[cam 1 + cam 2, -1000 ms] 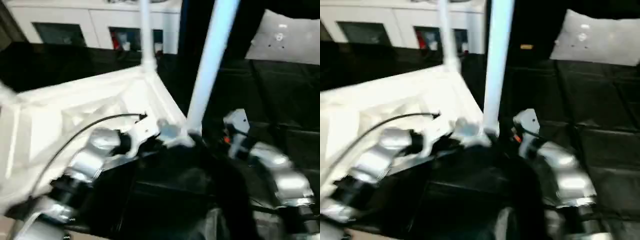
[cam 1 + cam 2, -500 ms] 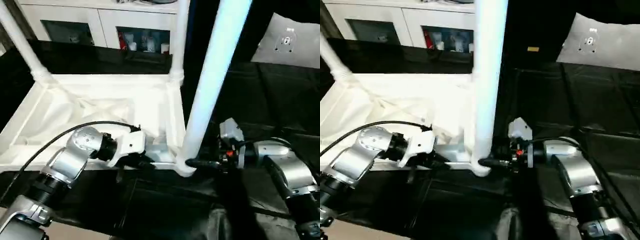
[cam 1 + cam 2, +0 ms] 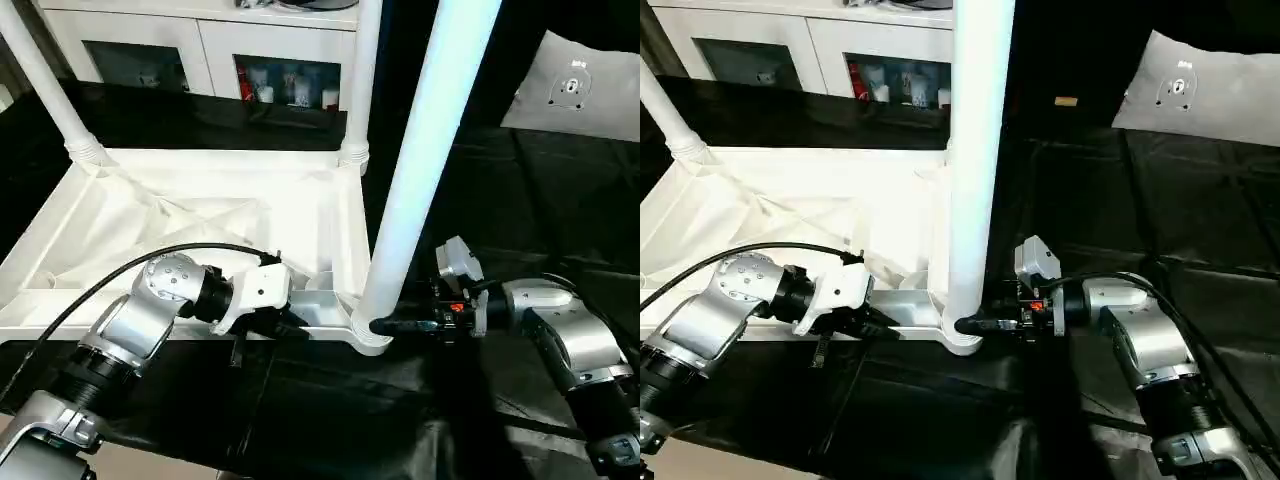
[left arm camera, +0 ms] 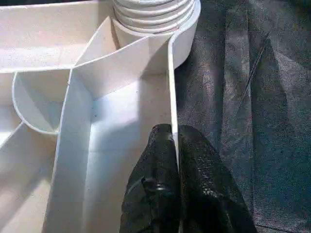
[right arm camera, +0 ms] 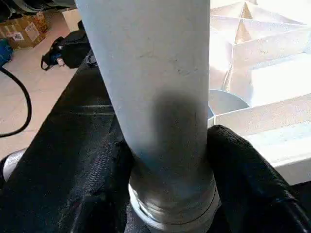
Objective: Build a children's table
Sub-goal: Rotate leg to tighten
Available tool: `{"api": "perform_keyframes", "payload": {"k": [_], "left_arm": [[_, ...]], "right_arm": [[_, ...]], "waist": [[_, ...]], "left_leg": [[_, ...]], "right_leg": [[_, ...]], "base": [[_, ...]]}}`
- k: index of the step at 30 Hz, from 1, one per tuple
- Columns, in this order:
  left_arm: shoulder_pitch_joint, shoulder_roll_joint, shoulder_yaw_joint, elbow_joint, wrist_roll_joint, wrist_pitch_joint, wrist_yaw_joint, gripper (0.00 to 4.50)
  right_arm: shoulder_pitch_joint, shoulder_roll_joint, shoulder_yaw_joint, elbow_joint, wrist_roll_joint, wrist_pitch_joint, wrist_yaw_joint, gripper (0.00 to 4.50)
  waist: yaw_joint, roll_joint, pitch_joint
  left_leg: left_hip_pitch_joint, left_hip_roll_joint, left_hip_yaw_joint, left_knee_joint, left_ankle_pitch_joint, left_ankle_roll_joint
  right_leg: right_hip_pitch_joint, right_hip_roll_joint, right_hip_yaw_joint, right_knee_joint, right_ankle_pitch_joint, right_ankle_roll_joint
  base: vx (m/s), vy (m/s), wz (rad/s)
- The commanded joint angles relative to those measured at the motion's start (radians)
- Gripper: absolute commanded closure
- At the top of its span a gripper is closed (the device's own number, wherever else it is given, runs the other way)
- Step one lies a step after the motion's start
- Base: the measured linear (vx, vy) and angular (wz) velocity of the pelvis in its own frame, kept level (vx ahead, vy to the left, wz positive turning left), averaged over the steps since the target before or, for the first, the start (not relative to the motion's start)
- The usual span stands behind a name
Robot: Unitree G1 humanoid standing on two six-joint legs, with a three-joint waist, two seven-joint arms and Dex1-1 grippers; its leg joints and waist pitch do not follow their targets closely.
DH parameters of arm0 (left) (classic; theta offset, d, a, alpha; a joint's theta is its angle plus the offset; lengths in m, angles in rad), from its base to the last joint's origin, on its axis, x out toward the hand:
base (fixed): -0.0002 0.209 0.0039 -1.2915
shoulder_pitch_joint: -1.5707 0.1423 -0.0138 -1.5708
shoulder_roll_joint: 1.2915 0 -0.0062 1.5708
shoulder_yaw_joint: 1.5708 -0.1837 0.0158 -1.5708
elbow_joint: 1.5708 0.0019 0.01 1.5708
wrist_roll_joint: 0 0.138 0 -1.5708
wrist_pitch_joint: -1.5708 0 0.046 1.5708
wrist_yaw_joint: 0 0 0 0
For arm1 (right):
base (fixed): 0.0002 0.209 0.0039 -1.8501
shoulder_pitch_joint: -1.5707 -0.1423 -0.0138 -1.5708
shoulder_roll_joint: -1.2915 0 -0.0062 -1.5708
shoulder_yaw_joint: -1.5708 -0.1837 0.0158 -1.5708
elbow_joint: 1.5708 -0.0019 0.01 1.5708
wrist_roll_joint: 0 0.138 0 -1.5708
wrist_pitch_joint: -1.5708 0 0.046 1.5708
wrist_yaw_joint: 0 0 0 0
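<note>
The tabletop point(image 3: 200, 215) lies ribbed side up on black cloth point(image 3: 520, 200). The left claw point(image 4: 174, 160) is pinched tight on its near rim. The right claw point(image 5: 170, 194) sits around the near-corner leg point(image 3: 420, 160) just above its socket, apparently gripping it.

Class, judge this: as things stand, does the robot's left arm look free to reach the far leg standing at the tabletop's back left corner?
Probably not yet: the left gripper is shut on the tabletop rim, which it must release first. Otherwise nothing blocks the far leg.
</note>
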Motion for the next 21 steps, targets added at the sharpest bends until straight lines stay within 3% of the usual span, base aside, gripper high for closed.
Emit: {"api": "perform_keyframes", "payload": {"k": [1, 9, 10, 11, 13, 14, 15, 17, 20, 21], "left_arm": [[-0.003, -0.004, -0.037, -0.026, -0.003, -0.020, -0.050, 4.50], [-0.007, -0.057, -0.010, -0.042, -0.010, 0.085, 0.046, 4.50], [-0.009, -0.088, 0.003, -0.053, -0.013, 0.132, 0.097, 4.50], [-0.010, -0.112, 0.009, -0.060, -0.010, 0.166, 0.136, 4.50], [-0.014, -0.145, 0.013, -0.066, -0.002, 0.202, 0.185, 4.50], [-0.018, -0.180, 0.019, -0.067, 0.005, 0.236, 0.237, 4.50], [-0.019, -0.186, 0.020, -0.067, 0.007, 0.240, 0.244, 4.50], [-0.040, -0.275, 0.046, -0.052, 0.030, 0.303, 0.379, 4.50], [-0.065, -0.350, 0.080, -0.025, 0.045, 0.349, 0.505, 4.50], [-0.076, -0.381, 0.092, -0.019, 0.051, 0.371, 0.547, 4.50]], "right_arm": [[0.001, 0.007, 0.010, -0.004, 0.022, 0.026, 0.013, 2.43], [0.068, 0.059, -0.003, -0.078, 0.038, 0.095, -0.103, 2.43], [0.086, 0.100, -0.008, -0.103, 0.021, 0.126, -0.200, 2.43], [0.094, 0.138, -0.010, -0.109, -0.007, 0.133, -0.285, 2.43], [0.099, 0.189, -0.017, -0.110, -0.040, 0.149, -0.394, 2.43], [0.098, 0.238, -0.026, -0.106, -0.063, 0.153, -0.482, 2.43], [0.098, 0.246, -0.027, -0.105, -0.067, 0.154, -0.495, 2.43], [0.085, 0.349, -0.048, -0.101, -0.090, 0.193, -0.659, 2.44], [0.055, 0.432, -0.078, -0.074, -0.117, 0.209, -0.813, 2.44], [0.037, 0.481, -0.107, -0.062, -0.128, 0.223, -0.909, 2.44]], "waist": [[0.002, -0.011, -0.076], [0.005, -0.013, -0.070], [0.004, -0.011, -0.068], [0.003, -0.003, -0.059], [-0.005, -0.006, -0.057], [-0.015, -0.007, -0.058], [-0.024, -0.007, -0.056], [-0.038, -0.004, -0.056], [-0.058, 0.001, -0.051], [-0.062, 0.000, -0.055]], "left_leg": [[-0.006, 0.042, 0.002, -0.058, 0.004, 0.139], [-0.004, 0.040, 0.003, -0.062, -0.028, 0.123], [-0.004, 0.040, 0.003, -0.064, -0.035, 0.116], [0.001, 0.039, 0.003, -0.067, -0.073, 0.097], [0.004, 0.033, 0.001, -0.071, -0.108, 0.058], [-0.001, 0.027, -0.003, -0.072, -0.123, 0.044], [-0.003, 0.027, -0.004, -0.074, -0.126, 0.041], [0.003, 0.028, -0.005, -0.074, -0.154, 0.044], [0.008, 0.022, -0.008, -0.073, -0.209, 0.044], [0.005, 0.021, -0.010, -0.073, -0.206, 0.043]], "right_leg": [[0.081, -0.072, 0.046, -0.052, -0.223, -0.216], [0.078, -0.071, 0.046, -0.063, -0.301, -0.191], [0.078, -0.071, 0.047, -0.064, -0.316, -0.185], [0.072, -0.070, 0.045, -0.076, -0.386, -0.168], [0.072, -0.070, 0.042, -0.086, -0.475, -0.131], [0.079, -0.071, 0.038, -0.091, -0.529, -0.102], [0.078, -0.069, 0.037, -0.097, -0.544, -0.085], [0.073, -0.067, 0.034, -0.102, -0.547, -0.086], [0.066, -0.066, 0.027, -0.115, -0.601, -0.075], [0.070, -0.065, 0.026, -0.115, -0.594, -0.070]], "base": [[0.000, 0.000, 0.00], [0.000, 0.000, 0.00], [0.000, 0.000, 0.00], [0.000, 0.000, 0.00], [0.000, 0.000, 0.00], [0.000, 0.000, 0.00], [0.000, 0.000, 0.00], [0.000, 0.000, 0.00], [0.000, 0.000, 0.00], [0.000, 0.000, 0.00]]}}
